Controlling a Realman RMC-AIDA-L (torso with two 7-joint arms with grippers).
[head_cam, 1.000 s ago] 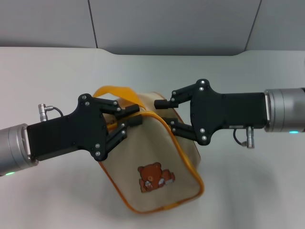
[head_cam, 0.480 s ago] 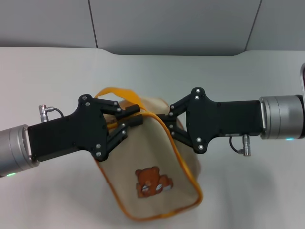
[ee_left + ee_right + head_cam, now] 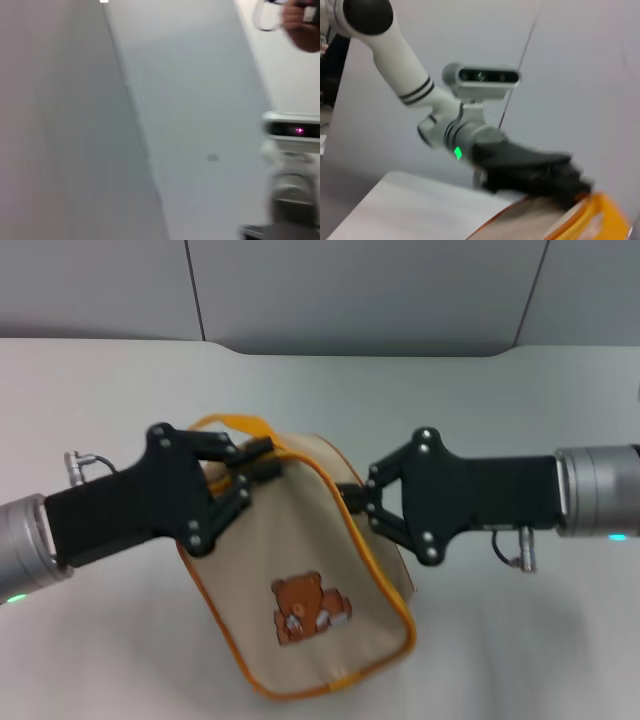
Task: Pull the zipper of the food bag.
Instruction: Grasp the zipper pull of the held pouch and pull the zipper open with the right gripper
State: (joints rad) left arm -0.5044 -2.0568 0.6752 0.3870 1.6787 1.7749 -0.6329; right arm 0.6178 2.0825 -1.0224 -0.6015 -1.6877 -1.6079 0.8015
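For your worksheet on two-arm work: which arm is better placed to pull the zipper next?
Probably the right. The right gripper is pinched at the zipper on the food bag, while the left gripper clamps the bag's top corner, bracing it.

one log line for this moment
left end effector: shut on beige canvas food bag top | right end effector: shut at orange-yellow zipper

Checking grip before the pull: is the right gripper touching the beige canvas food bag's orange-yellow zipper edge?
Touching: in the head view the right gripper is shut on the zipper.
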